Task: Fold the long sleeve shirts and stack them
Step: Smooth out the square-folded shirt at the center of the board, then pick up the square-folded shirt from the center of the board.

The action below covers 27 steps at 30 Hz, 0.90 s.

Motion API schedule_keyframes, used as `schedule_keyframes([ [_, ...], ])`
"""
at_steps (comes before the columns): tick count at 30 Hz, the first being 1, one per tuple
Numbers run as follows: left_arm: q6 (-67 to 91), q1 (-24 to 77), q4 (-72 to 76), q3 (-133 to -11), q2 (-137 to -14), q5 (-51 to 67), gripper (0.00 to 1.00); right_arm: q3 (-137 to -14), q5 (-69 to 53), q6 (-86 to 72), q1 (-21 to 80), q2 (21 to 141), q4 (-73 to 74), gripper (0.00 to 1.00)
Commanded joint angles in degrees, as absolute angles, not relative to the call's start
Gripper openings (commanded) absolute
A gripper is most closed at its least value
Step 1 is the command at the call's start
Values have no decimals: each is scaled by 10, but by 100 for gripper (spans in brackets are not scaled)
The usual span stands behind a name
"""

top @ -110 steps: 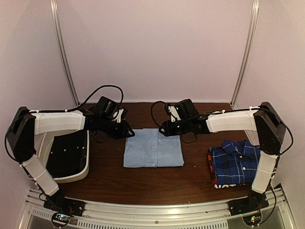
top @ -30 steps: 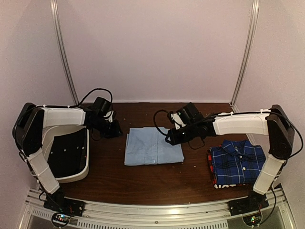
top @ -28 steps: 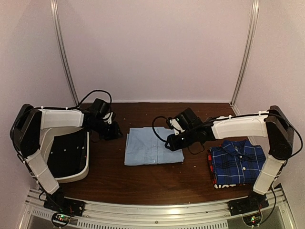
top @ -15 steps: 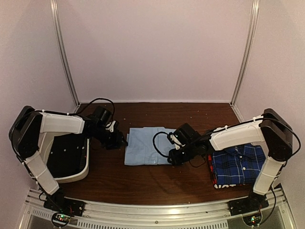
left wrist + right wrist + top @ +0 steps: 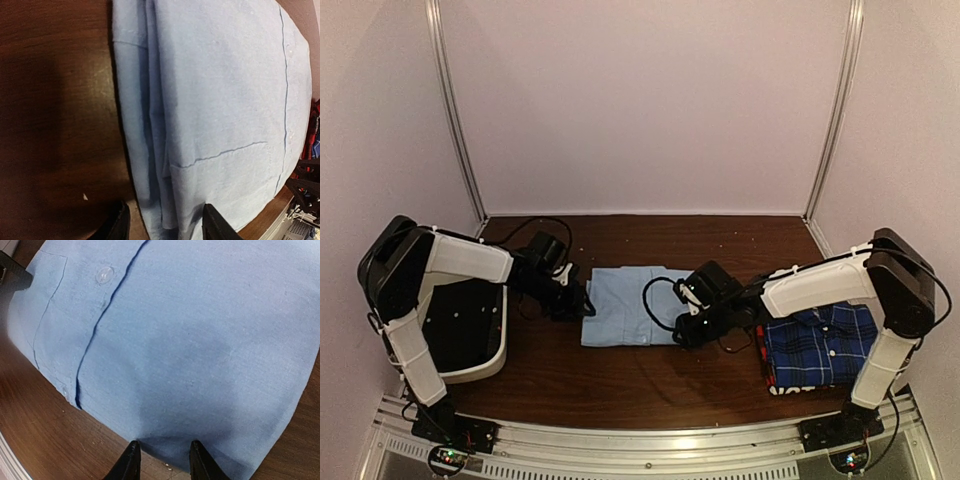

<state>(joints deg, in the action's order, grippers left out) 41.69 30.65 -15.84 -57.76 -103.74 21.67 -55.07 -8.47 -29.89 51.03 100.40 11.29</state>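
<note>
White bin (image 5: 470, 371), lower left, holds black lining (image 5: 460, 322); left hand (image 5: 167, 223) wide, right hand (image 5: 163, 458) narrow, grip unclear, both astride light blue shirt (image 5: 630, 305).

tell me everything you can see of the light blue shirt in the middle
The light blue cloth button-up shirt is folded into a rectangle, lying flat on the dark wooden table. Button placket, pale buttons and a chest pocket face up. The left pincer and right pincer stand open at its opposite edges.
</note>
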Motion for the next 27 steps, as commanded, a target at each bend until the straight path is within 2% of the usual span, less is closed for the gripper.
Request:
schedule_keyframes([
  [1, 412, 315, -144, -596, -1058, 210, 48, -544, -63, -305, 514, 971, 113, 36],
  [11, 420, 316, -171, -624, -1085, 124, 43, -552, -46, -308, 514, 931, 123, 36],
  [20, 410, 316, -176, -639, -1107, 121, 39, -553, -39, -309, 514, 924, 127, 37],
  [23, 405, 316, -177, -644, -1114, 124, 34, -553, -40, -310, 514, 926, 122, 36],
  [27, 403, 316, -177, -652, -1122, 134, 21, -559, -42, -311, 514, 932, 121, 36],
])
